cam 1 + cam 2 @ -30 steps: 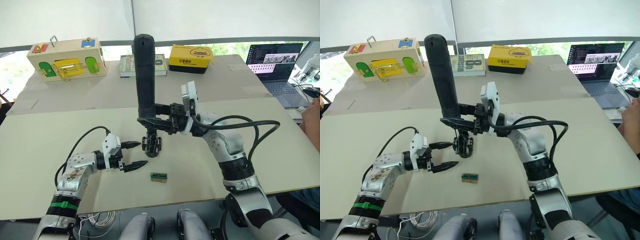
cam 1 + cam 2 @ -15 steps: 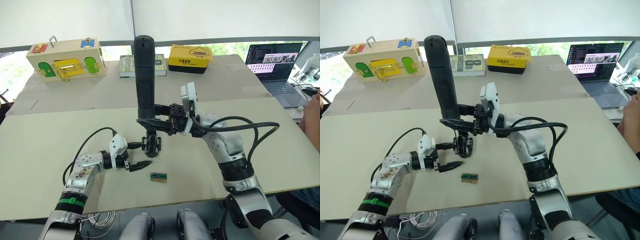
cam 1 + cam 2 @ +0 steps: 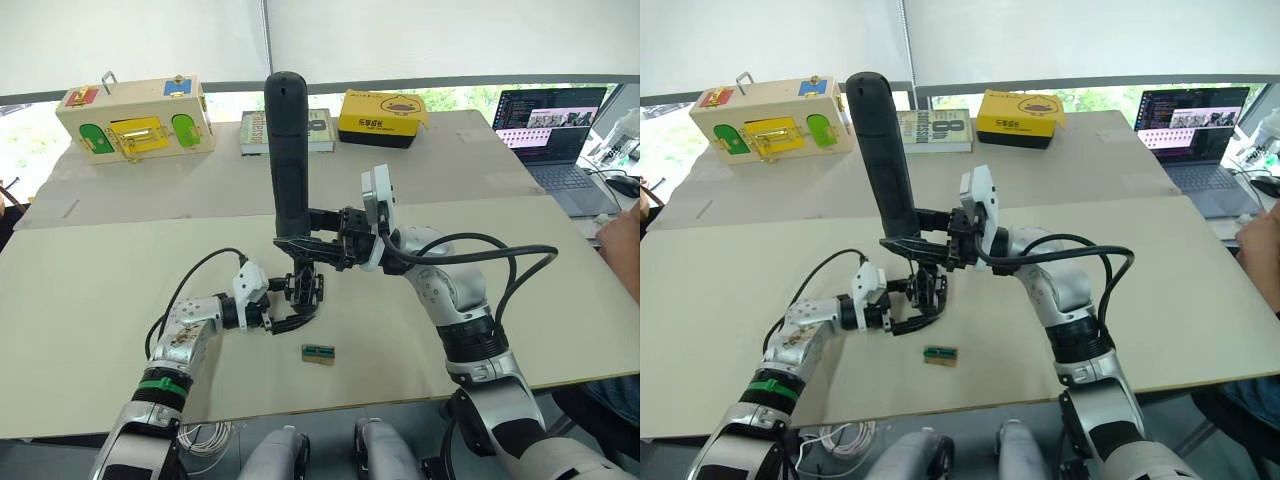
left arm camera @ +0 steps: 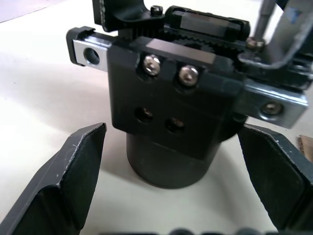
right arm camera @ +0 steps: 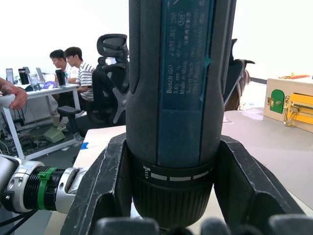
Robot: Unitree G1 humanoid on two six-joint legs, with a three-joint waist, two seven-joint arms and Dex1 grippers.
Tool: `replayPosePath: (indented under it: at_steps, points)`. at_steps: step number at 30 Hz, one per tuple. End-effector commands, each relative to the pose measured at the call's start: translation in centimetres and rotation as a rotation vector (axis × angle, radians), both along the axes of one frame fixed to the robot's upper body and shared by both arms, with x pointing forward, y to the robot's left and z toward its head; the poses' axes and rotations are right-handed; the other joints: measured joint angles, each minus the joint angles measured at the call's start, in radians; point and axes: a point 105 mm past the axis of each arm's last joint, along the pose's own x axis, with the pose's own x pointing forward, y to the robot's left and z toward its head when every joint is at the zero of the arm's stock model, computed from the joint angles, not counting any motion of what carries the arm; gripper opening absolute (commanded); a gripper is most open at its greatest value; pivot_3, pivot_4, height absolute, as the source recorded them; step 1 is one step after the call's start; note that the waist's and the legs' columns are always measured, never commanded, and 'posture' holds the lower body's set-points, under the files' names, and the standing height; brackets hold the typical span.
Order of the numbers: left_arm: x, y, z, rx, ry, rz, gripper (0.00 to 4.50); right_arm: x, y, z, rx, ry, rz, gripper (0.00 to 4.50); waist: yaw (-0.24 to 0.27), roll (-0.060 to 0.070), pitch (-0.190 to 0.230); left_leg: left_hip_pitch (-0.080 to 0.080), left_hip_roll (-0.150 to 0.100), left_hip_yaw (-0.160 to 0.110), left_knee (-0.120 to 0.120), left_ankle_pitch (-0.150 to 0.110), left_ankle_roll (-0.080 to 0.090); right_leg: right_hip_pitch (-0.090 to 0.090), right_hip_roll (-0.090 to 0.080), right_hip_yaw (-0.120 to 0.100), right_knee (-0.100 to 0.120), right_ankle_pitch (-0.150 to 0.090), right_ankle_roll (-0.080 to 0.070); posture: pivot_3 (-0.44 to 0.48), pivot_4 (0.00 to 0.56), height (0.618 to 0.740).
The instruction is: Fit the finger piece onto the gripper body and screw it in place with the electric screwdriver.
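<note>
The right gripper [image 3: 312, 243] clamps the upright screwdriver [image 3: 288, 150] over the body [image 3: 303, 290], mid-table toward the near edge. The left gripper [image 3: 287, 305], fingers apart, straddles the body. If they close off-centre, the body could tip or twist off the bit.

The electric screwdriver [image 5: 178, 98], a thick black cylinder with a blue label, is clasped upright between the two black fingers [image 5: 105, 191] of the right gripper [image 5: 176, 196]. Behind it, two seated people [image 5: 73, 66], an office chair [image 5: 110, 78] and a colourful latch box [image 5: 289, 100] are seen.
</note>
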Motion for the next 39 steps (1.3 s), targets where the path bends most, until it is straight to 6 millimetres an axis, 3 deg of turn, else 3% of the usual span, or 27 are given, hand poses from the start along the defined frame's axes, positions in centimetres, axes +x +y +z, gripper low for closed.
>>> replayPosePath:
  at_steps: [1,9,14,27,39]
  points:
    - [0.3,-0.4,0.2,0.014,-0.031,-0.016,4.50,-0.6,0.0,1.2,0.022,-0.065,0.005,1.92,0.000,0.000,0.000,0.000,0.000,0.000,0.000,0.000,0.000,0.000,0.000,0.000,0.000,0.000,0.000,0.000,0.150,0.740]
    - [0.4,-0.7,-0.1,0.022,-0.036,-0.029,4.50,-0.6,0.1,1.1,0.021,-0.062,0.002,1.92,0.001,0.000,0.000,0.000,0.000,0.000,0.000,0.000,0.000,0.000,0.000,0.000,0.000,0.000,0.000,0.000,0.150,0.740]
    - [0.2,-0.9,-0.3,0.029,-0.038,-0.042,2.31,-0.6,0.1,0.9,0.014,-0.061,0.001,1.92,0.001,0.000,-0.001,0.000,0.000,0.000,0.000,0.000,0.000,0.001,0.000,0.000,0.000,0.000,0.000,0.000,0.150,0.740]
    - [-0.1,-1.1,-0.7,0.032,-0.042,-0.053,2.30,-0.5,0.6,-0.9,-0.020,-0.038,-0.009,1.92,0.002,0.000,-0.003,0.001,0.000,0.000,0.000,0.000,0.000,0.002,0.000,0.000,0.000,0.000,0.000,0.000,0.150,0.740]
    - [0.1,-1.2,-0.8,0.037,-0.029,-0.050,2.30,0.2,0.2,-4.4,-0.125,0.035,-0.061,1.92,0.001,0.000,-0.010,0.011,0.000,0.000,-0.001,-0.001,-0.001,0.007,0.000,0.000,-0.001,0.000,0.000,0.000,0.150,0.740]
